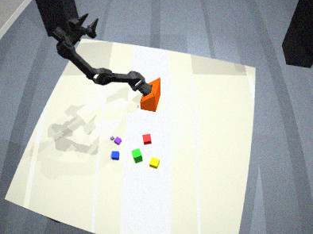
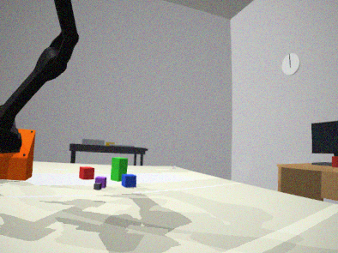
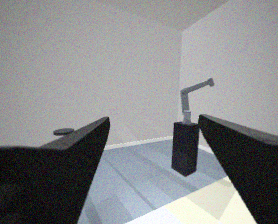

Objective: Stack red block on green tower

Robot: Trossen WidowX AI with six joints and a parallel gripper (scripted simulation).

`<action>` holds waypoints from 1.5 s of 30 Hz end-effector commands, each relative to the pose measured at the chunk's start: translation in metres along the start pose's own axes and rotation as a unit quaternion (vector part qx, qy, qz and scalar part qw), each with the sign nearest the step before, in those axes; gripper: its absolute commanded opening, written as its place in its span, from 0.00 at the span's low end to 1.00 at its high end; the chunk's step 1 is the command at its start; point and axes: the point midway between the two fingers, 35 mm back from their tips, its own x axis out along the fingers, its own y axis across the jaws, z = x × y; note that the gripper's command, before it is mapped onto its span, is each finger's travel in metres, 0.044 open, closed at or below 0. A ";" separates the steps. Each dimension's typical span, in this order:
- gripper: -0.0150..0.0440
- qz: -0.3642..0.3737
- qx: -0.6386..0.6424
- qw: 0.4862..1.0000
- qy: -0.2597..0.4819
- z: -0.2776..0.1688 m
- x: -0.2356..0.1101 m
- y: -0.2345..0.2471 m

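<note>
1. Top view: the black arm (image 1: 85, 64) reaches from its base near the middle of the cream surface (image 1: 214, 142), folds at an elbow and runs out level toward the upper left corner. It starts from an orange wedge-shaped housing (image 1: 152, 96) that rests on the surface, well apart from the blocks. The fingers of the hand cannot be made out from this angle.
2. Same view, nearer the front: the red block (image 1: 147, 139) lies on the surface, just up and right of the green tower (image 1: 137, 155). A yellow block (image 1: 154, 163) sits to the right of the tower, a blue block (image 1: 115, 155) to its left, and a purple block (image 1: 117, 140) with a tiny grey cube (image 1: 112, 138) beside it just above the blue one. None of these touch one another.
3. Exterior view: the arm (image 2: 51, 55) descends steeply from the top left to the orange housing (image 2: 17, 155) at the left edge, resting on the surface. The red block (image 2: 87, 172) rests on the surface left of the taller green tower (image 2: 119, 168), apart from it. The blue block (image 2: 129, 180) and purple block (image 2: 100, 180) stand in front. A wall clock (image 2: 290, 63) shows no readable numerals, and the dark monitor (image 2: 324, 138) on a wooden desk is blank.
4. Wrist view: the hand (image 3: 152, 150) is spread wide, its two dark fingers framing bare floor, a wall and a distant grey arm on a dark pedestal (image 3: 185, 147). Nothing sits between the fingers. No writing or label is legible in any view.
</note>
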 end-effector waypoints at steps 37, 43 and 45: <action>1.00 0.272 -0.231 0.882 0.308 -0.213 -0.011 0.156; 1.00 0.325 -0.288 0.835 0.338 -0.252 -0.046 0.170; 1.00 0.343 -0.307 0.817 0.347 -0.265 -0.059 0.173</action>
